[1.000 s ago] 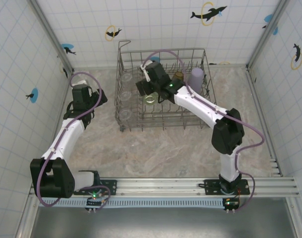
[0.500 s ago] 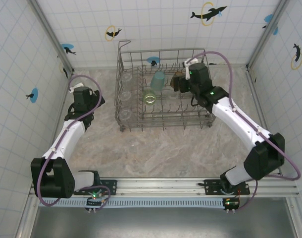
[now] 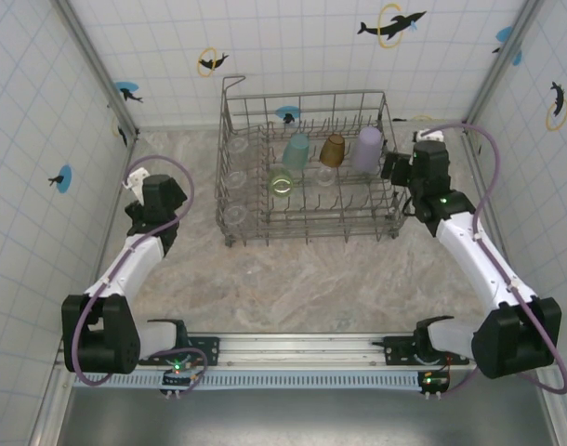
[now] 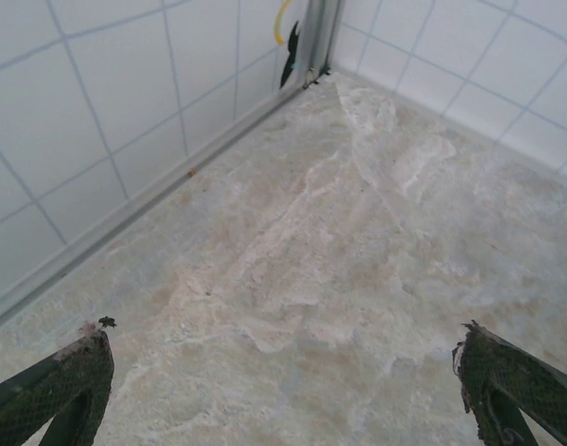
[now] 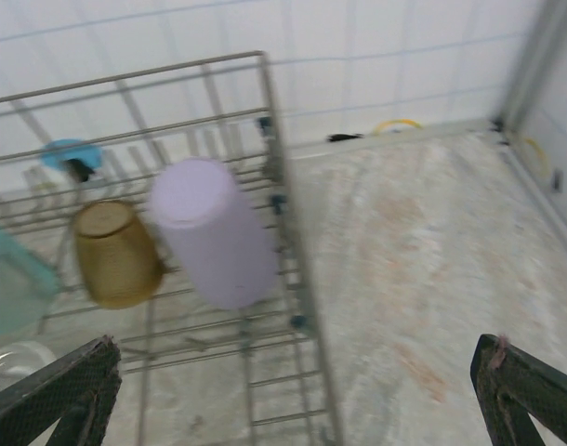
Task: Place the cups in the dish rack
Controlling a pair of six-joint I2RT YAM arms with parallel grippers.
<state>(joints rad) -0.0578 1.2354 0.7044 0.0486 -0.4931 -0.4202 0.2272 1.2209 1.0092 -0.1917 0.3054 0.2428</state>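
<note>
The dish rack (image 3: pixel 386 200) stands at the back middle of the table. In it a teal cup (image 3: pixel 296 150), an amber cup (image 3: pixel 333 150) and a lavender cup (image 3: pixel 367 149) lean in a row, with a light green cup (image 3: pixel 282 181) in front and three clear cups (image 3: pixel 235 178) along its left side. My right gripper (image 3: pixel 415 163) hovers open and empty just outside the rack's right wall. Its wrist view has the lavender cup (image 5: pixel 214 232), amber cup (image 5: pixel 116 251) and rack wall (image 5: pixel 274 121) to the left of the open gripper (image 5: pixel 293 372). My left gripper (image 3: pixel 149 200) is open and empty over bare table (image 4: pixel 288 358).
Tiled walls close in the table on the left, back and right. The left wall's base (image 4: pixel 153 200) runs close beside the left gripper. Bare marble table (image 3: pixel 311 279) lies in front of the rack and to its right (image 5: pixel 432 279).
My right arm has pulled out of the rack and swung to its right side, leaving the teal cup among the tines. The left gripper drew back slightly toward the near left.
</note>
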